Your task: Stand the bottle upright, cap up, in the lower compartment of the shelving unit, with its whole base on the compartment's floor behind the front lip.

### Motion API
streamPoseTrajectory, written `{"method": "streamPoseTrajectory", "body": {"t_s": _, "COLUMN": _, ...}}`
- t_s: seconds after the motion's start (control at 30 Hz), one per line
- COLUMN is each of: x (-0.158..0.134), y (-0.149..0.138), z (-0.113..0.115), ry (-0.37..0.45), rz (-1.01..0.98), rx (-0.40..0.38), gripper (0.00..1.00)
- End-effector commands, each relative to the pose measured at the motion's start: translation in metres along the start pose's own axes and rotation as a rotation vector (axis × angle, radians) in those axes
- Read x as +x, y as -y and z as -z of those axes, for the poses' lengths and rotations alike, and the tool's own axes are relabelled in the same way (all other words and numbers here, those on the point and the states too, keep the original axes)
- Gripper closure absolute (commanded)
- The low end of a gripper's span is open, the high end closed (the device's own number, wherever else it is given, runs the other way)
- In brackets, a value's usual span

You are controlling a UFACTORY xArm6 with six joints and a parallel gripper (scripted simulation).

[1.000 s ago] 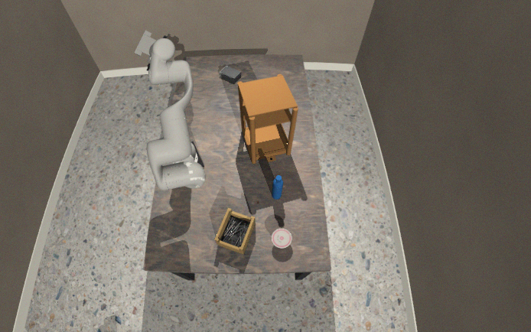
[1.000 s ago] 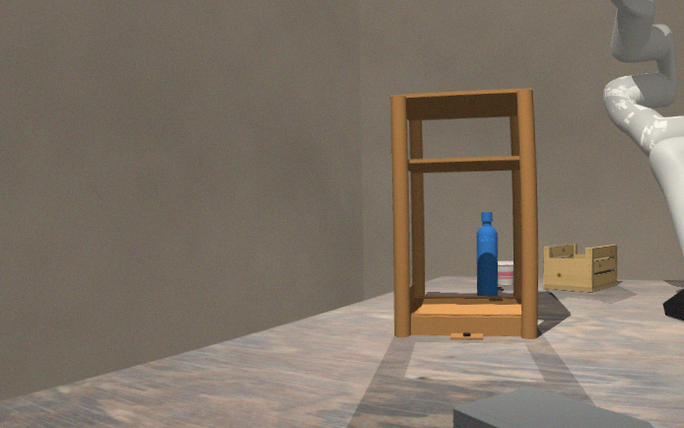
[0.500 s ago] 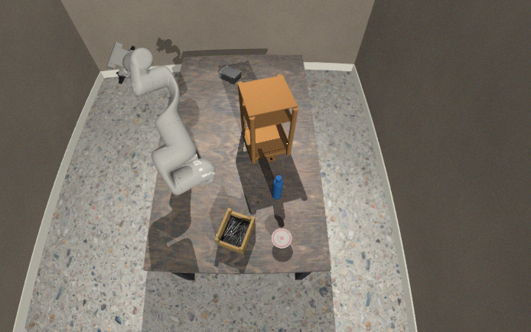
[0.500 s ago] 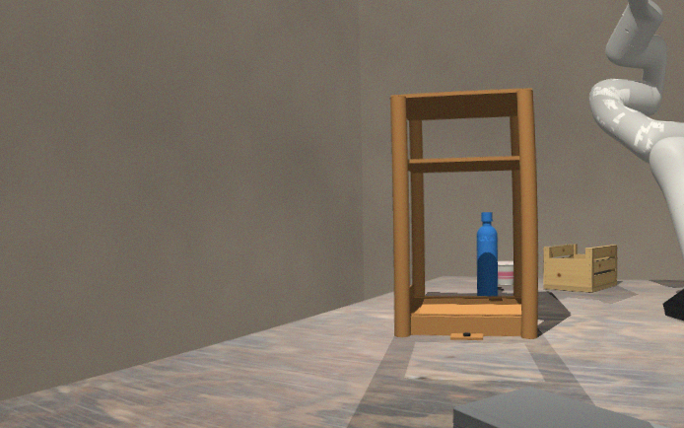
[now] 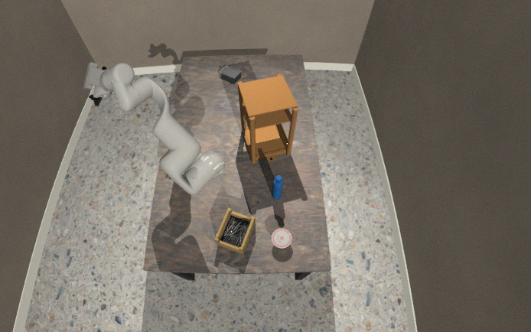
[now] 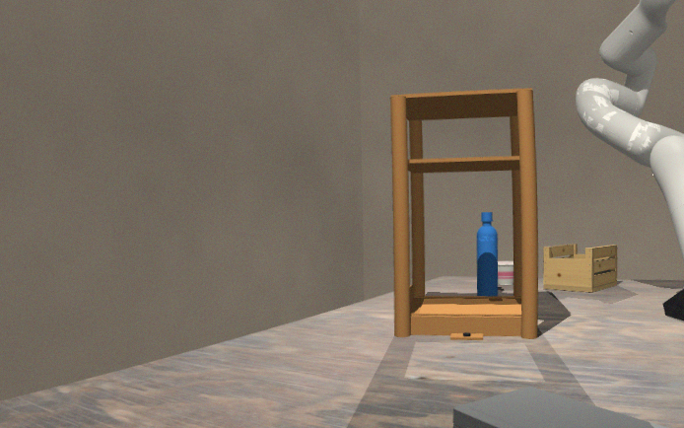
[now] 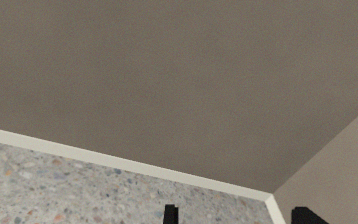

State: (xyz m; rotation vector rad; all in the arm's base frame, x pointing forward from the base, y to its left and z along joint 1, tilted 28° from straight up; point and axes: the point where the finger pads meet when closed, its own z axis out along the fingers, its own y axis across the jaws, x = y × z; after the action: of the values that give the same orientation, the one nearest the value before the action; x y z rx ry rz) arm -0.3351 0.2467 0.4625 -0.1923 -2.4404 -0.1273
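Beyond the table's edge, tool [image 5: 95, 98] parted, holding nothing, well apart from upright blue bottle [image 5: 277, 187].

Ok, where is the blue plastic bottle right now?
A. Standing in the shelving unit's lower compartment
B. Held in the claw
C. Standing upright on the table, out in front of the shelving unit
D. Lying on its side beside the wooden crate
C: the top view shows the blue plastic bottle upright on the dark wooden table, apart from the orange wooden shelving unit.
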Motion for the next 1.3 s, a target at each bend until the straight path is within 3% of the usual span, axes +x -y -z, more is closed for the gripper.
{"method": "streamPoseTrajectory", "body": {"t_s": 0.0, "x": 0.025, "y": 0.047, "z": -0.01, "ry": -0.048, "rz": 0.019, "rx": 0.081, "gripper": 0.29}}
{"method": "streamPoseTrajectory", "body": {"t_s": 0.23, "x": 0.048, "y": 0.122, "z": -0.014, "ry": -0.099, "rz": 0.039, "rx": 0.222, "gripper": 0.29}}
{"method": "streamPoseTrajectory", "body": {"t_s": 0.3, "x": 0.048, "y": 0.122, "z": -0.014, "ry": -0.099, "rz": 0.039, "rx": 0.222, "gripper": 0.29}}
{"method": "streamPoseTrajectory", "body": {"t_s": 0.57, "x": 0.061, "y": 0.211, "z": -0.007, "ry": -0.134, "rz": 0.054, "rx": 0.396, "gripper": 0.29}}
{"method": "streamPoseTrajectory", "body": {"t_s": 0.8, "x": 0.06, "y": 0.288, "z": 0.01, "ry": -0.142, "rz": 0.06, "rx": 0.556, "gripper": 0.29}}
{"method": "streamPoseTrajectory", "body": {"t_s": 0.87, "x": 0.06, "y": 0.288, "z": 0.01, "ry": -0.142, "rz": 0.06, "rx": 0.556, "gripper": 0.29}}
{"method": "streamPoseTrajectory", "body": {"t_s": 1.27, "x": 0.034, "y": 0.408, "z": 0.058, "ry": -0.099, "rz": 0.06, "rx": 0.833, "gripper": 0.29}}
